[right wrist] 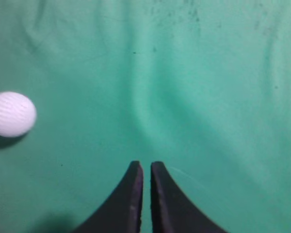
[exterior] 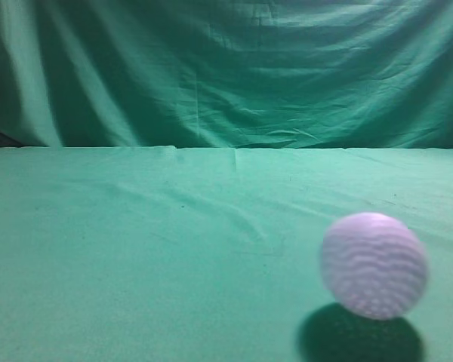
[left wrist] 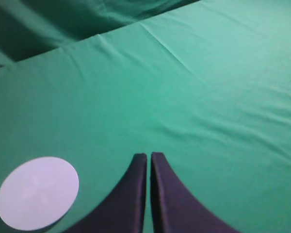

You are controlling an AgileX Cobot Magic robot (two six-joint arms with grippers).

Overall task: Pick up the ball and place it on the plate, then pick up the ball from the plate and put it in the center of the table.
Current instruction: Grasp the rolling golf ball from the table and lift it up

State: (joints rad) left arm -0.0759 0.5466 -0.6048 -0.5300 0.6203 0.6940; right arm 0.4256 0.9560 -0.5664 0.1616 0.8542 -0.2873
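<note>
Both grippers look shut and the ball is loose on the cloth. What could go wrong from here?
1. The ball lies free on the table, left of the shut right gripper; a closed or off-line approach could knock it rolling.
2. The cloth is wrinkled, so a nudged ball may wander unpredictably.
3. The plate shows only beside the shut left gripper, never with the ball, so the carry path is unconfirmed.

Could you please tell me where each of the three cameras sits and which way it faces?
Exterior: above table height, facing the backdrop; ball close; no robot parts.
Left wrist: above table, looking down past shut fingers; plate lower left.
Right wrist: looking down past shut fingers.
The ball appears in exterior and right wrist views.
</note>
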